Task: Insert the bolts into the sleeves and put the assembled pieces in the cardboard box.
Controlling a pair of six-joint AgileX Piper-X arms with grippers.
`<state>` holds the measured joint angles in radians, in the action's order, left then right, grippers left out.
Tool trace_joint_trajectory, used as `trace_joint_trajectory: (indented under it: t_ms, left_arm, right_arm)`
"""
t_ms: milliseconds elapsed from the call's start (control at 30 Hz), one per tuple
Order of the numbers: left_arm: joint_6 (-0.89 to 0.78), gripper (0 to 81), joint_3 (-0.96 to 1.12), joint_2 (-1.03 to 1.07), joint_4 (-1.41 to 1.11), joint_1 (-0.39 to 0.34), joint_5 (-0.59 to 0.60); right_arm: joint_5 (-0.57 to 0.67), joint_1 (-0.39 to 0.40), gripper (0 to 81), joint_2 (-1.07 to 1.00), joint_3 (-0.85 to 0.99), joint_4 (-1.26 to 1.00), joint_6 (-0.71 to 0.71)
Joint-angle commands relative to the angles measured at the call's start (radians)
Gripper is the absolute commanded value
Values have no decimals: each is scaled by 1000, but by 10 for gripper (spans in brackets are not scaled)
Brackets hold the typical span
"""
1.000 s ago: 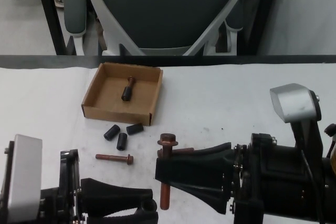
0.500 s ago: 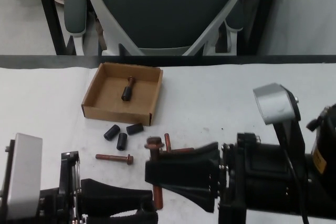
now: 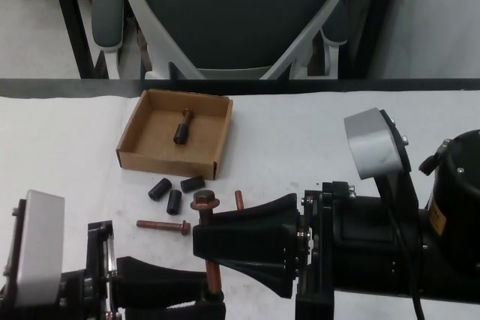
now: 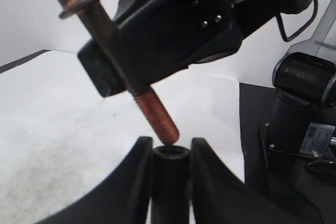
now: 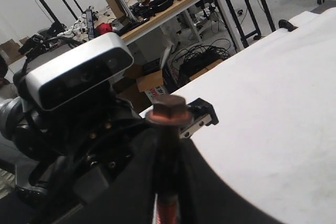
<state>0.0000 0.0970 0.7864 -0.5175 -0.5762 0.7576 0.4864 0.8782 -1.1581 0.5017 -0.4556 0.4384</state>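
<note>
Now my right gripper (image 3: 217, 236) clamps the bolt (image 4: 156, 113), its tip just above the sleeve (image 4: 170, 192) pinched upright in my left gripper (image 4: 170, 150), at the bench's near edge. I should square the tilted bolt to the bore, then lower gently.

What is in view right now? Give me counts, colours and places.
box: 1, brown, far side of bench, left of centre.
assembled piece: 1, copper bolt in black sleeve, inside box.
loose sleeves: 3, black, on bench just in front of box.
loose bolts: 2, copper, on bench near loose sleeves.
held sleeve: 1, black, upright in left gripper.
held bolt: 1, copper, in right gripper, tip at held sleeve's mouth.
chair: 1, dark grey, white frame, behind bench.
bench: 1, white.
left gripper: black, shut on held sleeve.
right gripper: black, shut on held bolt.
</note>
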Motion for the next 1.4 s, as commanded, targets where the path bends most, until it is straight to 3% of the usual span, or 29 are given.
trace_joint_trajectory:
  t_ms: [0,933,1367]
  left_arm:
    - [-48,8,6,2,-36,-5,-16]
    - [-490,8,6,2,-222,-5,-193]
    - [-600,8,6,2,-256,-5,-260]
  right_arm:
    - [14,3,3,3,14,-12,-14]
    - [29,3,3,3,14,-12,-14]
    - [36,3,3,3,14,-12,-14]
